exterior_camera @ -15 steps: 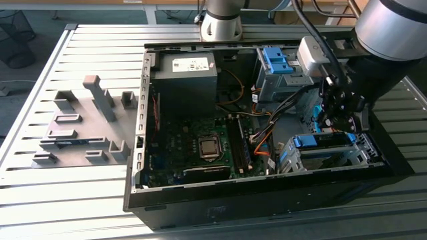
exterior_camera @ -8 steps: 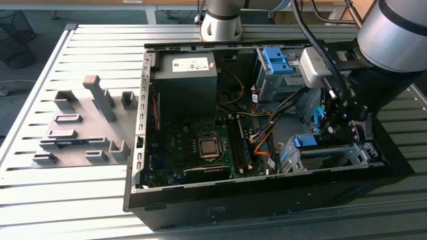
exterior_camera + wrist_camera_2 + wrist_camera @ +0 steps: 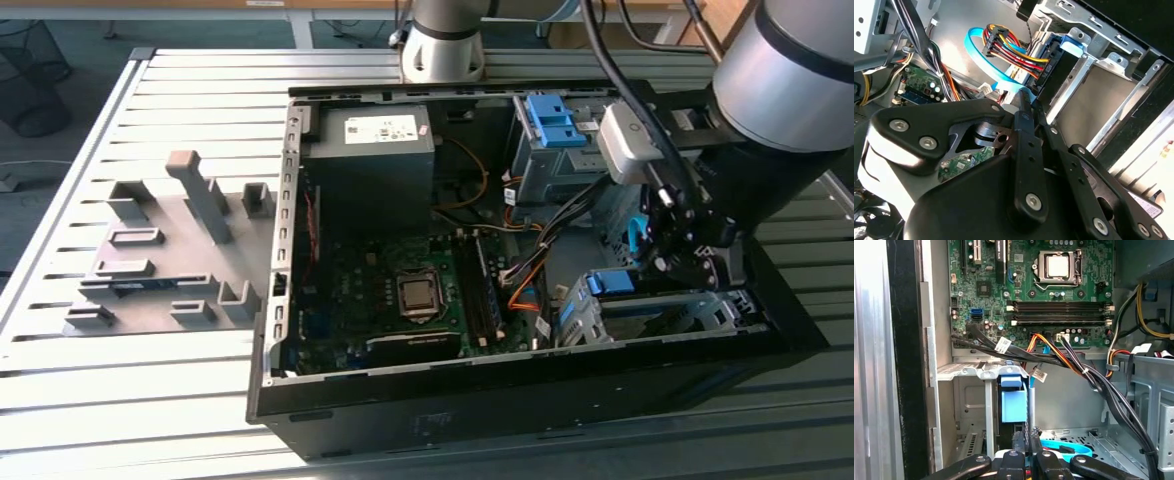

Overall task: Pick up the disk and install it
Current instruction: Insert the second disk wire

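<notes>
The disk stands on edge in the metal drive cage [image 3: 707, 310] at the case's near corner on the exterior view's right, and its blue bracket [image 3: 610, 282] shows at the cage's top. In the first wrist view the blue bracket [image 3: 1014, 402] fills a cage slot just beyond my fingertips. My gripper [image 3: 674, 265] reaches down inside the case beside that cage. Its fingers [image 3: 1019, 442] are almost closed in both wrist views, most likely with something thin between them. The gripper tip [image 3: 1026, 97] sits close to a light blue cable [image 3: 984, 50] and the bracket's tab [image 3: 1071, 42].
The open computer case [image 3: 280, 330] lies on a slatted metal table [image 3: 134, 400]. Inside are a grey power supply [image 3: 374, 150], a green motherboard [image 3: 400, 290], a bare blue latch [image 3: 554, 120] and bundled cables [image 3: 1079, 370]. A grey fixture [image 3: 160, 260] stands at the exterior view's left.
</notes>
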You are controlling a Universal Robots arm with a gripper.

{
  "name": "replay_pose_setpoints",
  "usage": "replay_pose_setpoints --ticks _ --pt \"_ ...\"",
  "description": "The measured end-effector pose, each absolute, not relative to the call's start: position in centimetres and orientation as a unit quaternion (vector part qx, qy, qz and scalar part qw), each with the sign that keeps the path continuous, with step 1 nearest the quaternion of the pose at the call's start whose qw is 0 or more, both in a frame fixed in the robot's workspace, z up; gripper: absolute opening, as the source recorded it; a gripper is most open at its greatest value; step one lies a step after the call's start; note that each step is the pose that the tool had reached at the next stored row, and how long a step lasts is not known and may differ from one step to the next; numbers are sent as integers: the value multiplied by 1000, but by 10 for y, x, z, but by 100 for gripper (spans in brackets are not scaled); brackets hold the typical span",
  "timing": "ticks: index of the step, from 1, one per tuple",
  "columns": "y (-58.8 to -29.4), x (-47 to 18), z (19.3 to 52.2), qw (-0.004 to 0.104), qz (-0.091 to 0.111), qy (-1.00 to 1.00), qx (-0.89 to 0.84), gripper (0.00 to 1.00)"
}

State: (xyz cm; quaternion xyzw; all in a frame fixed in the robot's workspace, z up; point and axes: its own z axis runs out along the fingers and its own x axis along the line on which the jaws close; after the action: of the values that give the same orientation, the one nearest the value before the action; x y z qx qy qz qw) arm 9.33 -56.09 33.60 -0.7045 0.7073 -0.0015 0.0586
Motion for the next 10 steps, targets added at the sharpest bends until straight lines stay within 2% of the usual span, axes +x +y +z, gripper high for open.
replay_pose_setpoints --ticks 10 --pt "-561 94 333 59 -2 707 -705 16"
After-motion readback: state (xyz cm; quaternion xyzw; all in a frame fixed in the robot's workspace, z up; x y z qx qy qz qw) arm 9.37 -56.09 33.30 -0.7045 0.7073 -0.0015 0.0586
